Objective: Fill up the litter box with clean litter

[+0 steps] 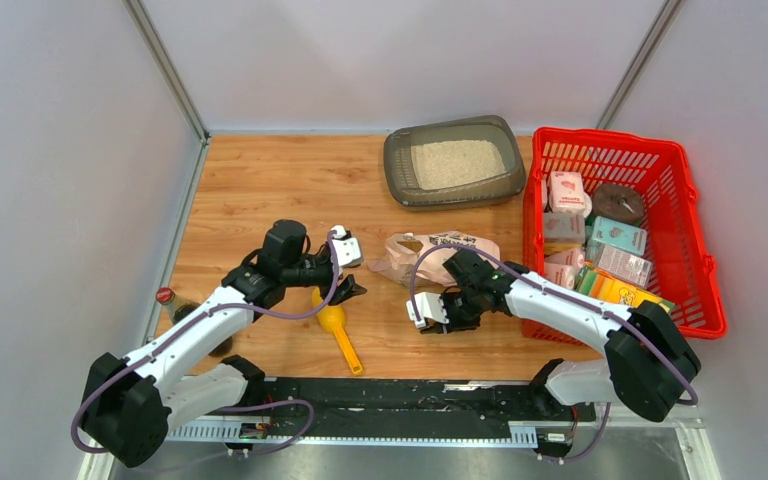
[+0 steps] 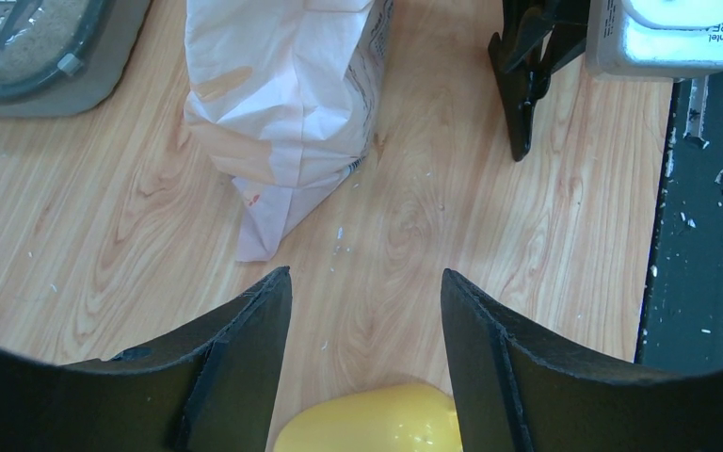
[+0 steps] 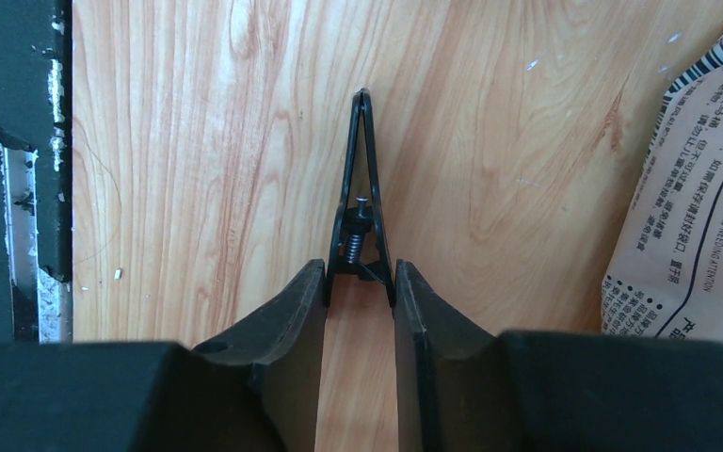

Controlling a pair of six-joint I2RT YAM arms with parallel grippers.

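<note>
Litter, pale and sandy, lies spread over the floor of the grey litter box, which sits on the wooden table just beyond the paper bag, toward the far edge. I take that bag as my marker: it lies on its side mid-table, printed face up, its crumpled end pointing left. To the right of the bag stands a red basket packed with small cartons and packets. On the near side of the bag I have the right gripper, and from its wrist camera its fingers are drawn in close, pressing on the two handles of a black spring clip; the clip's pointed nose reaches out ahead of them over the wood, and the bag's printed edge shows at the right of that view. Left of the bag and nearer to me, the left gripper hangs with its jaws spread wide and nothing in them; the rounded bowl of a yellow scoop shows low between them, and I cannot tell whether they touch it. The scoop's handle runs away from the bag toward the near table edge. Far left of the bag, by the table's side, a dark bottle with a red cap is partly hidden under the left arm.
</note>
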